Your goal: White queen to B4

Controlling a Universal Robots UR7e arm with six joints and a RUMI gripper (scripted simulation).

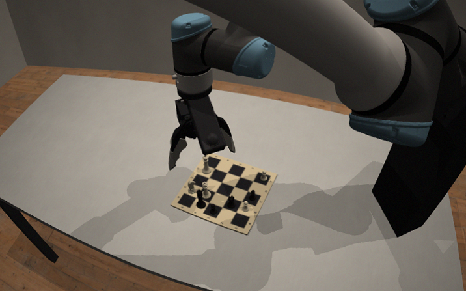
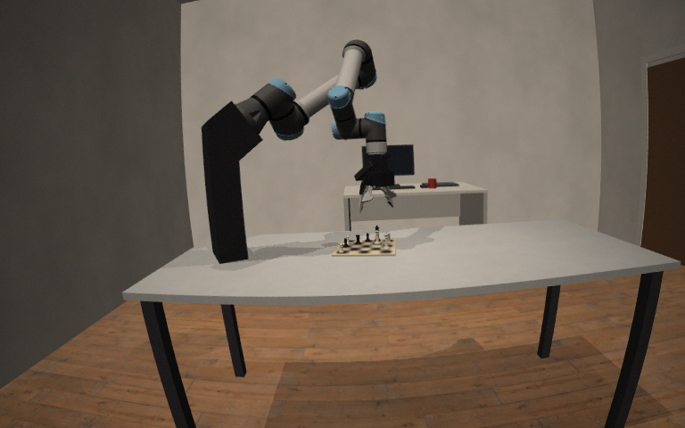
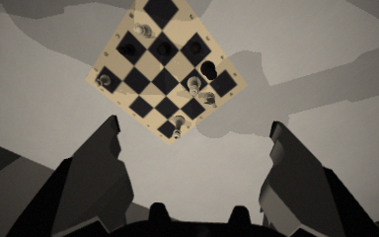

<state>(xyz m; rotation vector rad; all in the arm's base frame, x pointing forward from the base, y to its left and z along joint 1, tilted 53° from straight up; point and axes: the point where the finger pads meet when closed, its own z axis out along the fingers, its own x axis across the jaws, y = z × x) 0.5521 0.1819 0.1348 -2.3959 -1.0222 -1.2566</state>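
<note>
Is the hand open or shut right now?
Open: the hand hangs above the chessboard, fingers spread wide, nothing between them.

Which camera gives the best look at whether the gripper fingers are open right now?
The wrist view: both fingers stand wide apart with bare table between them, holding nothing. The top view shows the gripper spread above the chessboard, partly hidden by its own body. In the exterior view the gripper is small and distant.

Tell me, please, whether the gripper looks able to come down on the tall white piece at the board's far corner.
Probably yes: the gripper hangs open above the board, nothing lies between, and that corner piece has no close neighbours.
</note>
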